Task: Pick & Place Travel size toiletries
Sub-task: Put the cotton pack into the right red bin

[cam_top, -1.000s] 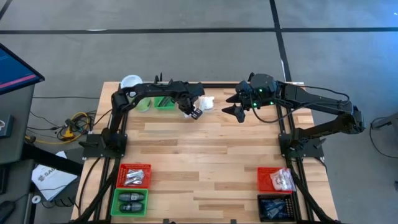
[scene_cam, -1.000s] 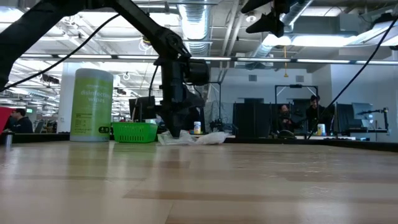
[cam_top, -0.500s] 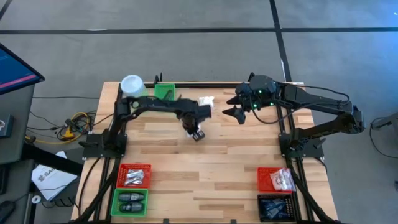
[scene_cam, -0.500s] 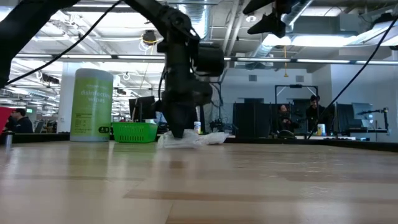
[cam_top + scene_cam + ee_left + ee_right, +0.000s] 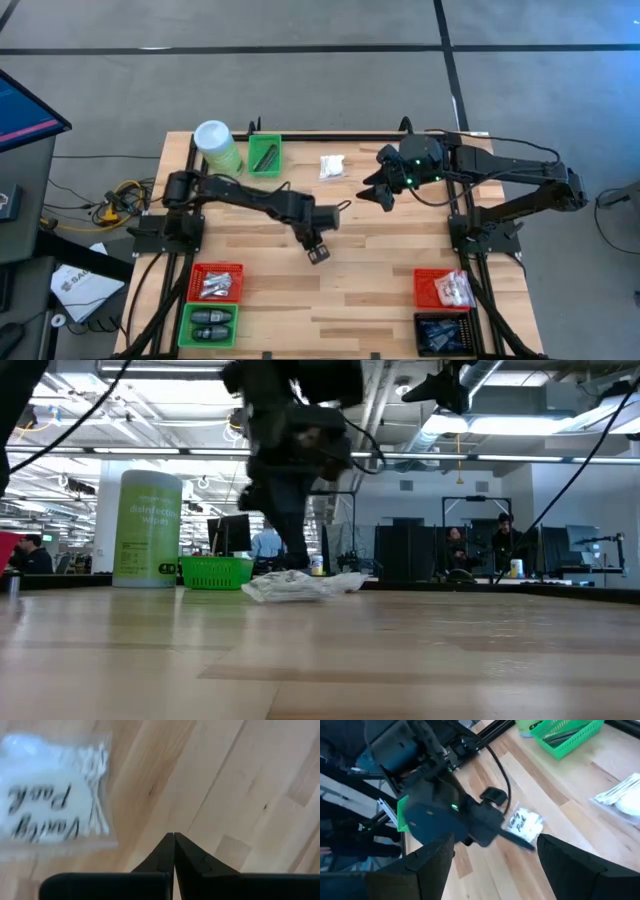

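My left gripper (image 5: 318, 252) is shut over the middle of the table with a small clear packet (image 5: 55, 795) on the table near its fingertips. The packet holds white pieces and is printed "Vanity Pack"; the right wrist view shows it beside the left fingers (image 5: 525, 824). More white crinkly sachets (image 5: 331, 166) lie flat on the table near the far edge and also show in the low view (image 5: 300, 585). My right gripper (image 5: 383, 190) hangs open in the air to the right of those sachets, touching nothing (image 5: 495, 842). My left gripper is empty and clear of the table, with its fingers pointing down. In its wrist view the fingers (image 5: 167, 855) meet without a gap. The packet's body lies to one side of the tips, with bare wood between.
A tall green canister (image 5: 215, 145) and a green bin (image 5: 264, 156) stand at the far left. A red bin of silvery tubes (image 5: 216, 282) and a green bin of black ovals (image 5: 208, 325) sit near left. A red bin (image 5: 443, 289) and a black bin (image 5: 440, 333) sit near right.
My left gripper has travelled from the sachets at the far edge toward the near edge, out to the middle of the table, staying shut. My right gripper has drifted a little toward the near edge.
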You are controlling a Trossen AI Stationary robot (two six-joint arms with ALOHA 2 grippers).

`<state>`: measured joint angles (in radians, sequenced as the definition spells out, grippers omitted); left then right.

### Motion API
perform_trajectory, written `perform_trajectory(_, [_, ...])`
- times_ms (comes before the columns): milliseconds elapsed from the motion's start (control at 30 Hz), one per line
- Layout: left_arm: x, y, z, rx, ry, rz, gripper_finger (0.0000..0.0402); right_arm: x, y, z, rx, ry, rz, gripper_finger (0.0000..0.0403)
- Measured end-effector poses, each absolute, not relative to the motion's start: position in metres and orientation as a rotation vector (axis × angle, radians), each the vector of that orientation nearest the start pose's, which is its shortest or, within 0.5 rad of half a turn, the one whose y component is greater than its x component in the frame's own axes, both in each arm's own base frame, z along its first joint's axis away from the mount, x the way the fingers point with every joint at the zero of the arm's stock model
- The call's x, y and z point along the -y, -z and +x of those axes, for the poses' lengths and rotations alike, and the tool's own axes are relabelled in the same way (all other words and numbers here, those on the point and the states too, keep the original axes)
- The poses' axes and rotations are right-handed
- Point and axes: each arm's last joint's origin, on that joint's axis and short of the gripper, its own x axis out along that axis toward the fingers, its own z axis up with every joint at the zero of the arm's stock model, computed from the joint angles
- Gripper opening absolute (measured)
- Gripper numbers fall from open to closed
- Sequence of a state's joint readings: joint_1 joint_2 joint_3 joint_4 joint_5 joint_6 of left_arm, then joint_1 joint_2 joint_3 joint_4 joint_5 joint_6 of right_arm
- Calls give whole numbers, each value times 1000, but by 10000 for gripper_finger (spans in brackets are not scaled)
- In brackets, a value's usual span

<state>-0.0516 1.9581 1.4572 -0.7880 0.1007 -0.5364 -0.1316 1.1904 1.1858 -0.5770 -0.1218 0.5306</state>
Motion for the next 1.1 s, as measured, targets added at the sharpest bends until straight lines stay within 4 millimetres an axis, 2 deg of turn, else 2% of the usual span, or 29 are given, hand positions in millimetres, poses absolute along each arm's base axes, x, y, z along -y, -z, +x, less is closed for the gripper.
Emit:
perform_trajectory(67, [30, -197, 380, -1251, -261, -490, 0, 22, -354, 247, -560, 180, 597, 276])
perform_trajectory(133, [34, -207, 372, -1139, -294, -506, 0, 15, -354, 248, -556, 202, 582, 276])
perform_trajectory(233, [30, -212, 360, -1008, -335, -568, 0, 5, -353, 247, -560, 247, 543, 276])
perform_trajectory(333, [20, -206, 345, -986, -414, -623, 0, -1, -347, 247, -599, 298, 528, 276])
perform_trajectory(467, [2, -196, 334, -994, -501, -642, 0, -10, -343, 248, -646, 274, 492, 276])
perform_trajectory(667, [-23, -180, 338, -1017, -542, -608, 0, -25, -338, 253, -675, 234, 508, 276])
perform_trajectory(800, [-33, -170, 342, -1027, -527, -589, 0, -32, -329, 260, -714, 228, 499, 276])
perform_trajectory(1000, [-23, -147, 349, -1122, -435, -584, 0, -45, -315, 269, -786, 219, 502, 276])
perform_trajectory(1100, [-8, -146, 350, -1137, -389, -565, 0, -51, -309, 273, -809, 216, 505, 276])
